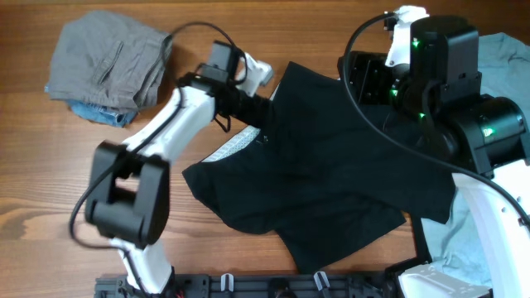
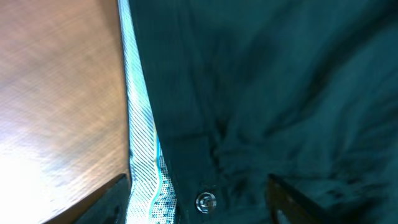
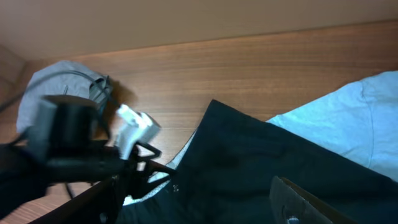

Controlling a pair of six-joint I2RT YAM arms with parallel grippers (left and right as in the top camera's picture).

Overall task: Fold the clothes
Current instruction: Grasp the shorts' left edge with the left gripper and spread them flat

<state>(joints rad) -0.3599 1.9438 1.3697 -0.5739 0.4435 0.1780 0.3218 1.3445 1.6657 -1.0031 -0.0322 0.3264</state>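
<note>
Table (image 1: 33, 190): the wooden surface under both grippers, bearing all the clothes.
Black shorts (image 1: 323, 174): spread open but askew, reaching from one gripper to the other. They appear to be laid out so that an edge can be lifted and carried across.
Light blue T-shirt (image 1: 507, 51): behind and beneath the right arm. Its near edge seems to run under the shorts, and it is probably waiting its turn.
Grey piece (image 1: 108, 54): well apart from the left gripper on its outer side, heaped on a blue piece (image 1: 98, 113) and set out of the working area.
Right gripper (image 3: 196, 182): fingers spread and grasping nothing, poised over the far edge of the shorts.
Left gripper (image 2: 196, 183): fingers spread but closing, straddling the waistband. Whether the tips touch cloth cannot be told.
Striped lining (image 2: 140, 143): the pale inside of the waistband, turned outward on the table side of the left gripper.
Snap button (image 2: 206, 201): directly between the left fingers, and a likely aiming mark for the pinch.
</note>
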